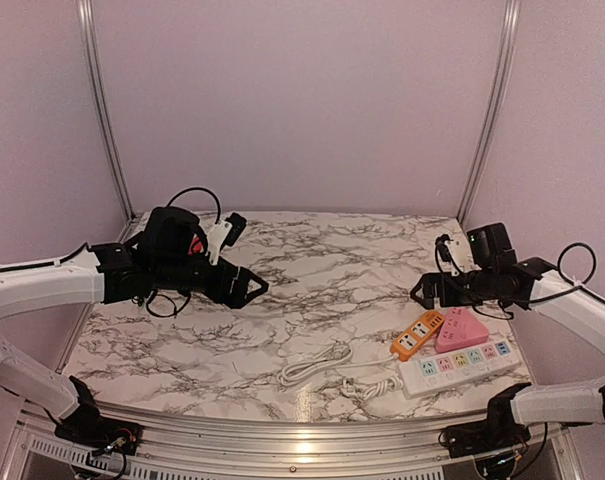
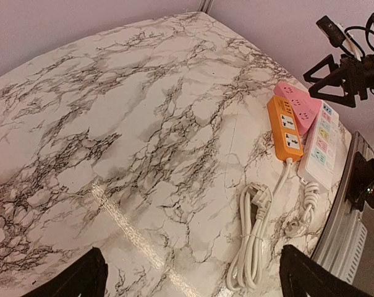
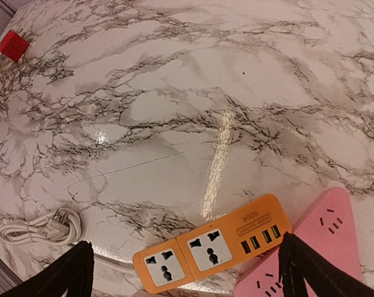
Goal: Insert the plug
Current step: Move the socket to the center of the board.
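Note:
A white plug point(image 2: 259, 201) lies on the marble table at the end of its bundled white cable point(image 2: 251, 247), which runs to an orange power strip point(image 1: 418, 335) with two sockets point(image 3: 214, 247). The same plug point(image 3: 57, 223) shows at the lower left of the right wrist view. My left gripper point(image 1: 247, 288) hangs open over the left half of the table, well away from the plug, with nothing between its fingers point(image 2: 81, 278). My right gripper point(image 1: 427, 293) is open too, hovering just above and behind the orange strip.
A pink triangular socket block point(image 1: 462, 328) touches the orange strip, and a long white power strip point(image 1: 462, 362) with pastel sockets lies near the front right edge, its own cable point(image 1: 377, 385) coiled beside it. Pale walls close in behind and at both sides.

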Controlling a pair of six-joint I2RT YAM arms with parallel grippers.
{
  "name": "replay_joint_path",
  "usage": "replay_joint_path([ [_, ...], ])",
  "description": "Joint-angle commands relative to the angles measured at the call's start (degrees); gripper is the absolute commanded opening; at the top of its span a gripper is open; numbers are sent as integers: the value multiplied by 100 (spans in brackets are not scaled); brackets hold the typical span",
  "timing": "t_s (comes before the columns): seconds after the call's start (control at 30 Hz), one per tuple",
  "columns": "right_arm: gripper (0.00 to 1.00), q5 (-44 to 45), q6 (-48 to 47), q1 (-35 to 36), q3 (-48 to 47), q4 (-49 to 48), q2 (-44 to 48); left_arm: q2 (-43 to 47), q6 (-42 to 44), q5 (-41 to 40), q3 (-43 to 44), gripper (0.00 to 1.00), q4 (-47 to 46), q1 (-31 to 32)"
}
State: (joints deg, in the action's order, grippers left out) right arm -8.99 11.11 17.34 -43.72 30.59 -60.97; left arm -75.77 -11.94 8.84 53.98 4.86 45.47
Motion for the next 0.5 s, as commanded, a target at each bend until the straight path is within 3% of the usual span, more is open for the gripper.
replay_joint_path([
  [0.0,98,116,415,257,131,-228,-56,-333,382,-253,262,99,149,485],
  [0.27,99,781,1099,1195,403,-321,-627,-887,541,-107,435,99,70,981],
  [0.47,99,873,1560,1405,516,-402,-546,-1170,659,216,485,99,-12,1221],
])
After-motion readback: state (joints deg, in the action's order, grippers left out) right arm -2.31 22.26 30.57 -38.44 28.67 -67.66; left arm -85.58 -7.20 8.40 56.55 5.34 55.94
